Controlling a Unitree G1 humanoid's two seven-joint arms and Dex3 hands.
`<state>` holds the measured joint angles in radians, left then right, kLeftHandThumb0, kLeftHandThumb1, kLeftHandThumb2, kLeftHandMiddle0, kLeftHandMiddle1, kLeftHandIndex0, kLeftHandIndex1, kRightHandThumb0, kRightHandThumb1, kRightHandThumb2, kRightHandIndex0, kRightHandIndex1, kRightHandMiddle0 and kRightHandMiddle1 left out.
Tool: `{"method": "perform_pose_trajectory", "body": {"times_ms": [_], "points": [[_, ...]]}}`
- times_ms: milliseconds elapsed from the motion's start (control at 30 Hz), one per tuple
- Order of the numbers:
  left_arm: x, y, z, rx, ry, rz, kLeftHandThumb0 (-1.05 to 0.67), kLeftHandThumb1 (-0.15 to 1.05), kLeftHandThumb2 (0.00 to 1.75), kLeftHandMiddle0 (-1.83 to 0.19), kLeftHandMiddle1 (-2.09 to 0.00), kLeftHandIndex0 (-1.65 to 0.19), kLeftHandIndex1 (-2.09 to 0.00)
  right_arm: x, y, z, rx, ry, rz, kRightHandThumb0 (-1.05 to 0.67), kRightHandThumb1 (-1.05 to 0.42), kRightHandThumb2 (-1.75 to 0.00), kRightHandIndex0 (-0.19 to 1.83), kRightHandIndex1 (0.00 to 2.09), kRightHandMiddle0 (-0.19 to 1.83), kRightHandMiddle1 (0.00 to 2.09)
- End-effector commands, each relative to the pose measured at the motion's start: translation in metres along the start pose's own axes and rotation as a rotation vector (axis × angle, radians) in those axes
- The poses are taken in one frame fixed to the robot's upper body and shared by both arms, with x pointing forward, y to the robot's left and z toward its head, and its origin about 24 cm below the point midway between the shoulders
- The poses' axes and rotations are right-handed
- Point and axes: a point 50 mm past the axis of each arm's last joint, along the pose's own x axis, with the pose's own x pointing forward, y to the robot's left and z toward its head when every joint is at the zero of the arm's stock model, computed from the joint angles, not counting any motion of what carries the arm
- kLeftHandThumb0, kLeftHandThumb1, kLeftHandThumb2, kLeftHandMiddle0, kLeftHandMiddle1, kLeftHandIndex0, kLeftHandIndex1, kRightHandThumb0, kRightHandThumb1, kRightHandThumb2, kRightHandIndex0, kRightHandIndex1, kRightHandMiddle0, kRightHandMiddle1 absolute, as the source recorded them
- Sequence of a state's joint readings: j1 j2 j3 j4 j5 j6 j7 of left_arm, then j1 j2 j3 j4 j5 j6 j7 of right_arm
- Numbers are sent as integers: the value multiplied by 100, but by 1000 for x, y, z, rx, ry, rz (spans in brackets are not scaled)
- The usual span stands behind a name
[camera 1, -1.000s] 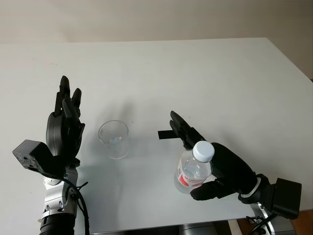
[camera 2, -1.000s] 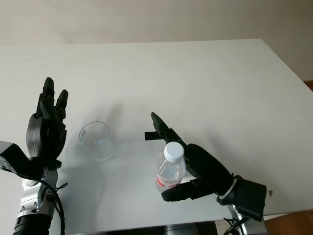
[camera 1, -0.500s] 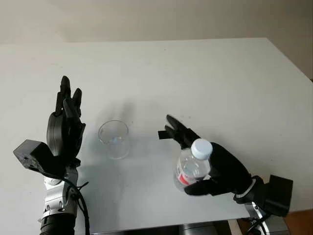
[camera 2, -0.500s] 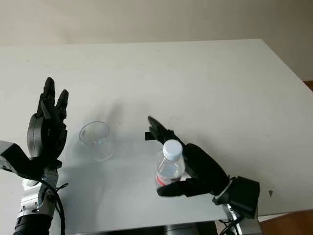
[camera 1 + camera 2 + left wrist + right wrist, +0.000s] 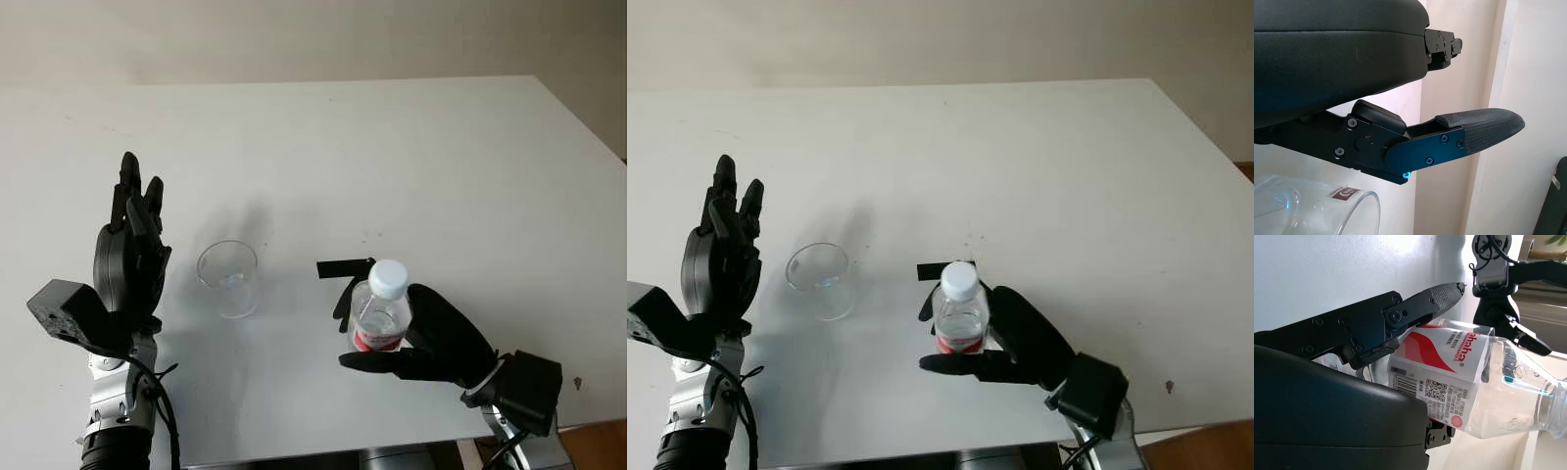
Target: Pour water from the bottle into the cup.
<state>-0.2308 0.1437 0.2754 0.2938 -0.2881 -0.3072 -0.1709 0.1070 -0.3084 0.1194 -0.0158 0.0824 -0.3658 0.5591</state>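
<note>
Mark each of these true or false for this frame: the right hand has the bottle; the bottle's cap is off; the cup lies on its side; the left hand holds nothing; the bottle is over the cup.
1. The right hand grasps the clear plastic water bottle with a red label. True.
2. The bottle's white cap is off. False: it sits on the neck.
3. The clear plastic cup lies on its side. False: it stands upright on the white table.
4. The left hand holds nothing. True: it is open, raised beside the cup.
5. The bottle is tipped over the cup. False: it is roughly upright and apart from the cup.
</note>
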Motion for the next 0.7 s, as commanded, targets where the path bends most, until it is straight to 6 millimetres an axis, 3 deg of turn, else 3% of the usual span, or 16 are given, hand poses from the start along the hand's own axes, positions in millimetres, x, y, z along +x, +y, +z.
{"method": "perform_pose_trajectory", "body": {"times_ms": [0,233,433,567,667], "points": [[2,-3,4,3,-24,-7,-88,105,69,19,-45,3,0,-1,4,-1,-5,-12,4,-52,-105,-12,18,209,7,209],[2,-2,3,-3,-25,-8,-89,105,68,19,-48,2,0,1,6,-2,16,-32,-71,-63,-105,-20,-6,209,-15,209],[3,-3,4,-6,-26,-12,-88,105,69,19,-51,1,0,8,7,-3,66,-3,-186,-39,-105,-21,53,209,12,209],[3,-3,4,-10,-27,-10,-87,105,68,19,-51,0,0,17,4,-2,79,-19,-244,-28,-105,-32,36,209,-5,209],[3,-3,3,-8,-27,-10,-87,105,68,19,-53,0,0,28,-2,0,96,-34,-277,-27,-105,-35,41,209,-4,209]]}}
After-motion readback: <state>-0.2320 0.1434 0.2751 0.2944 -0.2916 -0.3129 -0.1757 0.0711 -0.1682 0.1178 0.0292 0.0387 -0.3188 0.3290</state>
